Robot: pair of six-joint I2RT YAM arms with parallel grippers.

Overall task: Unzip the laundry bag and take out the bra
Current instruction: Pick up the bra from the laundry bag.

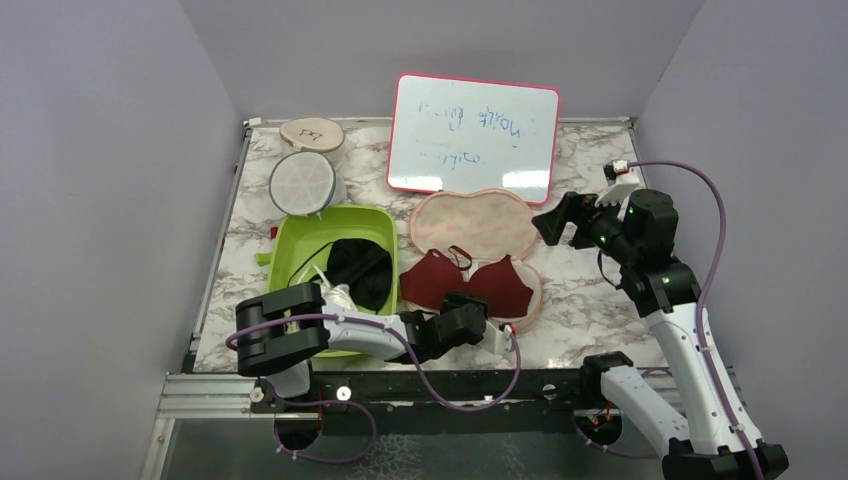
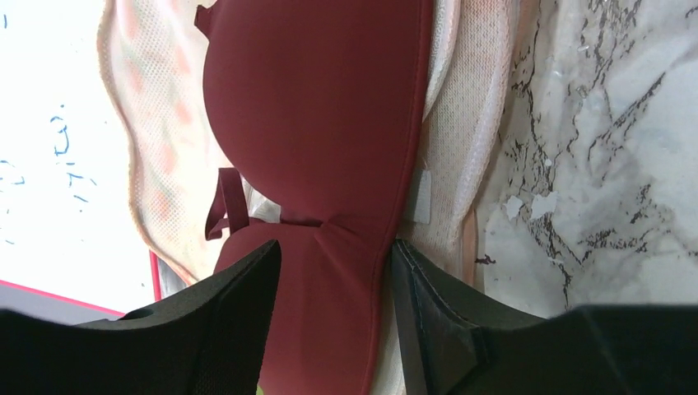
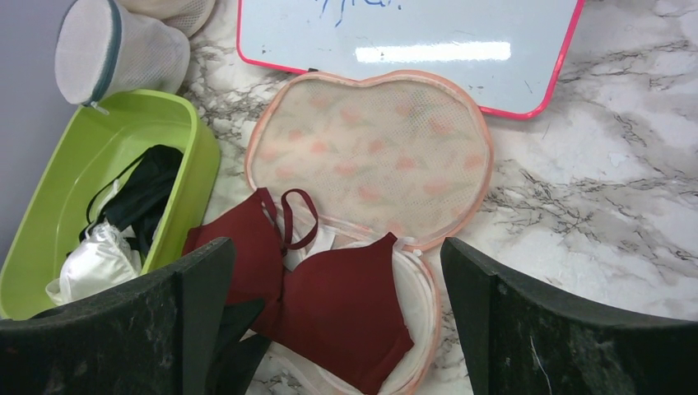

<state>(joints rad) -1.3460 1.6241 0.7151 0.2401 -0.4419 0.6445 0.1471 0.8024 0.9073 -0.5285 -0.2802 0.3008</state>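
The laundry bag (image 1: 470, 222) lies unzipped in the middle of the table, its printed mesh flap (image 3: 379, 156) folded back toward the whiteboard. The maroon bra (image 1: 468, 283) rests cups up on the bag's lower half (image 2: 469, 123). My left gripper (image 1: 478, 310) reaches in from the near side. In the left wrist view its jaws (image 2: 333, 251) stand partly closed on either side of the bra's (image 2: 321, 107) centre band, and the fabric between them is flat. My right gripper (image 1: 558, 222) hovers to the right of the bag, open and empty (image 3: 336, 247), looking down at the bra (image 3: 346, 296).
A green tub (image 1: 300, 240) left of the bag holds a black garment (image 1: 360, 268) and a white cloth bundle (image 3: 95, 263). A drum-shaped white mesh bag (image 1: 302, 182) and a beige one (image 1: 312, 132) sit behind it. A pink-framed whiteboard (image 1: 475, 130) leans at the back.
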